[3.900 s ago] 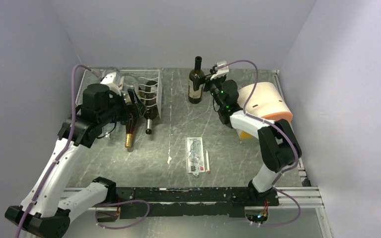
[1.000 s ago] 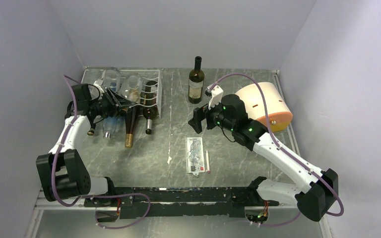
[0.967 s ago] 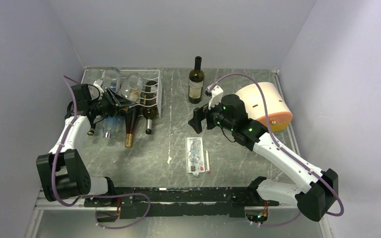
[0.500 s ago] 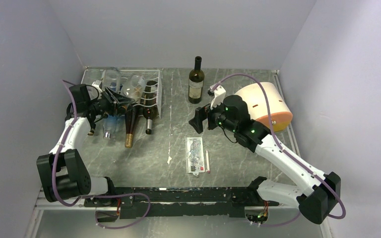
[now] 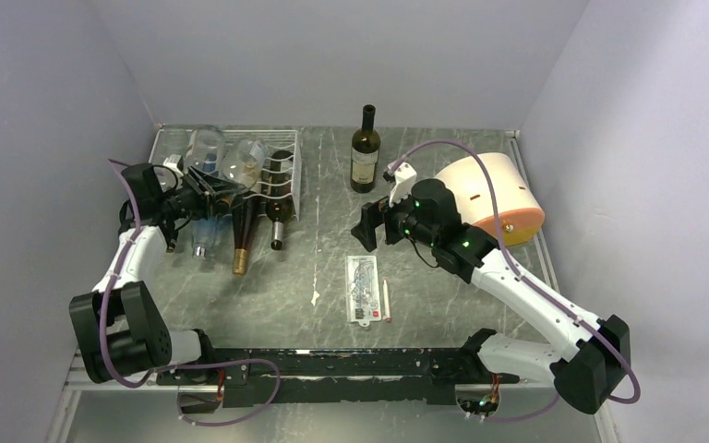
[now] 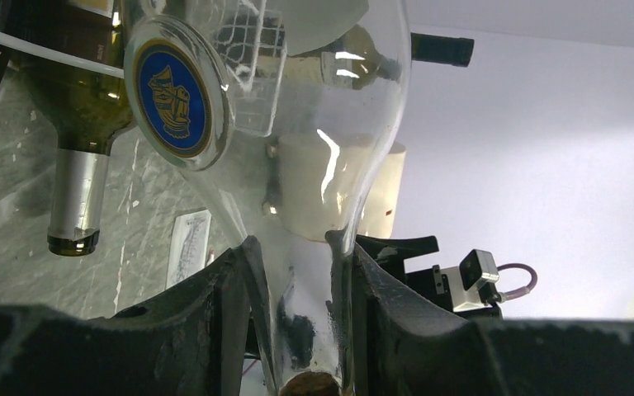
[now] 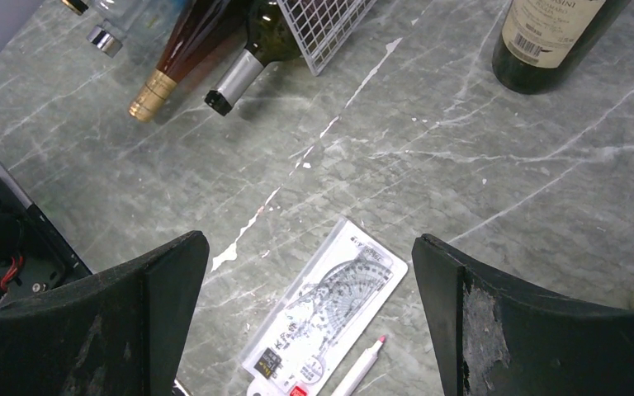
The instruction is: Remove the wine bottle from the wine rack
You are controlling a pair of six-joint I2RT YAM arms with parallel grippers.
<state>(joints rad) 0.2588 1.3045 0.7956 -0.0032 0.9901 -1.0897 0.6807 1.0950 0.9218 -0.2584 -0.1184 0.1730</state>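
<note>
Wine rack (image 5: pixel 294 172), white wire, is sitting in the upper left of the overhead frame, with dark bottles (image 5: pixel 278 214) lying across it. A clear wine bottle (image 5: pixel 247 157) is held over the rack's middle, neck pointing lower left. The left gripper (image 5: pixel 210 191) is pinching that neck, fingers (image 6: pixel 215 305) pressing both sides. The right gripper (image 5: pixel 366 226) is hovering mid-frame, jaws spread wide.

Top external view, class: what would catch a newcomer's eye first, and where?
The left gripper clamps a clear bottle by the neck at the white wine rack, far left. A dark wine bottle stands upright at the far centre, and the right gripper hangs open over the table.
</note>
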